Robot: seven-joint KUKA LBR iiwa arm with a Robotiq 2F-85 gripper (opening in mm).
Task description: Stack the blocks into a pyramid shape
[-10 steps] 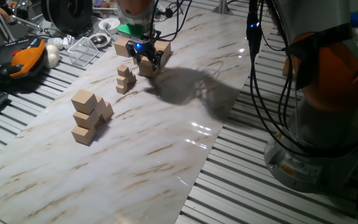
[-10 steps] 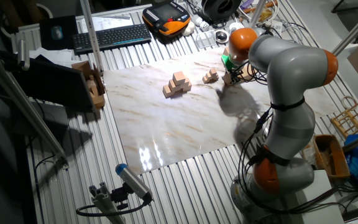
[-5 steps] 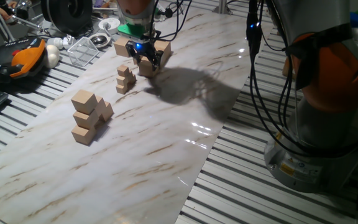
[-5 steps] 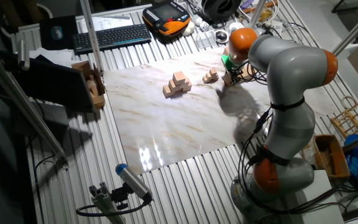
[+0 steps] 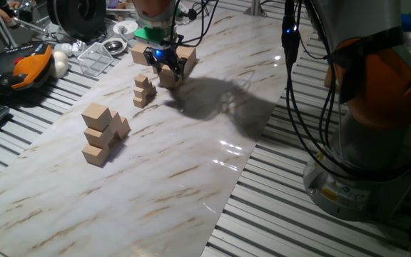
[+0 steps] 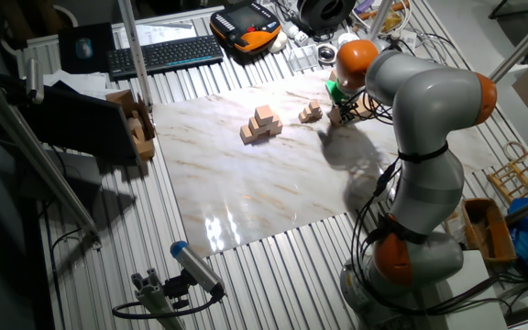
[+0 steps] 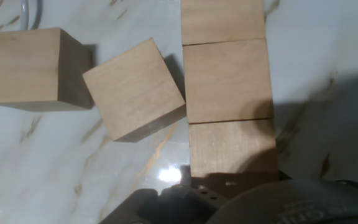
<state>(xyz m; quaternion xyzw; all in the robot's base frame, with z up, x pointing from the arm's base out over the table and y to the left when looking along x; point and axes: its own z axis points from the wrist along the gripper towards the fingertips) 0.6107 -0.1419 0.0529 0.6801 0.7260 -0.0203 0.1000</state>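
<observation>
My gripper (image 5: 168,70) hangs low over a cluster of tan wooden blocks at the far end of the marble board (image 5: 191,157). Its dark fingers stand to either side of one block (image 5: 168,78). Two more blocks (image 5: 140,51) (image 5: 187,56) lie just behind. The hand view shows a straight row of three blocks (image 7: 229,81), the nearest (image 7: 232,149) against the dark hand body (image 7: 247,199). A tilted block (image 7: 133,89) and another (image 7: 27,68) lie to the left. A stepped pile of larger cubes (image 5: 100,134) stands nearer. It also shows in the other fixed view (image 6: 262,124).
A small stack of much smaller tan cubes (image 5: 143,90) stands between the pile and the gripper. Left of the board lie a clear plastic box (image 5: 95,57), an orange-black pendant (image 5: 28,66) and a keyboard (image 6: 163,55). The robot base (image 5: 377,143) stands at the right.
</observation>
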